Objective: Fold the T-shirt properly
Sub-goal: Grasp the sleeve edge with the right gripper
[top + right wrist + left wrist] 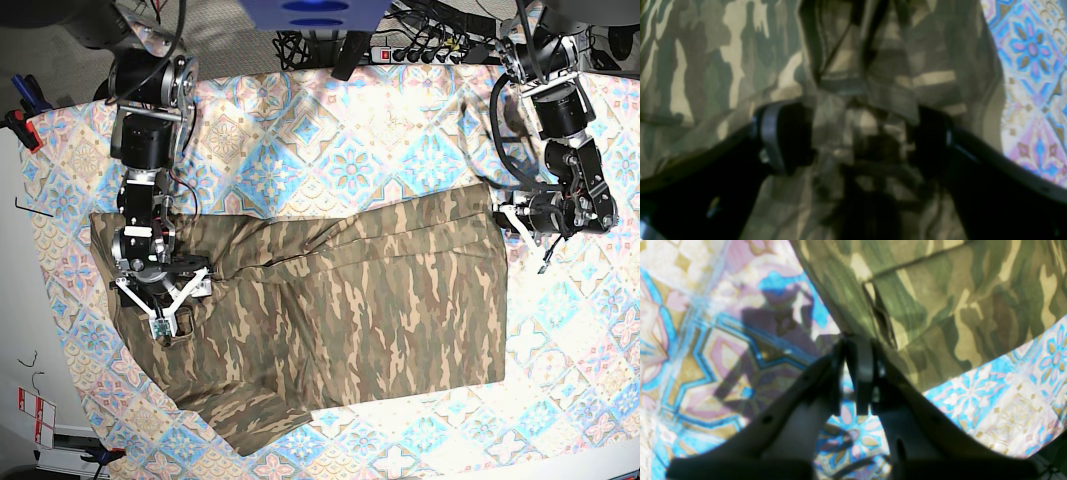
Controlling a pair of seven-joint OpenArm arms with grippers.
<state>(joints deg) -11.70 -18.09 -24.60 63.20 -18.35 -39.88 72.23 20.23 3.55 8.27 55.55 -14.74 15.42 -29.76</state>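
The left gripper (858, 373) has its fingers (864, 373) clenched together, pinching the edge of the T-shirt (340, 310) at a corner, so that the cloth rises in a tented flap from the tabletop (350, 150) toward the grip. In the base view this gripper (512, 215) sits at the shirt's far corner on that view's right, just at the cloth's border. Holding a corner this way reads as the start or middle of a fold, since a lifted corner can be carried over the body of the shirt.

The right gripper (860, 140) has its fingers (783, 136) spread apart, pressed down over a bunched part of the shirt, with crumpled cloth lying between them. I judge it is poised to close on that bunch rather than gripping it, because the gap between the fingers is wide. In the base view it (160, 305) stands over the shirt's other end, near a sleeve (235, 425) that trails toward the lower edge.

The shirt lies spread across the middle of the tabletop, on a patterned tablecloth (300, 140) of blue, pink and cream. It is camouflage, olive, brown and tan. It is not flat: long creases run across its upper part, one end is rumpled under the right gripper, and the outline is uneven.
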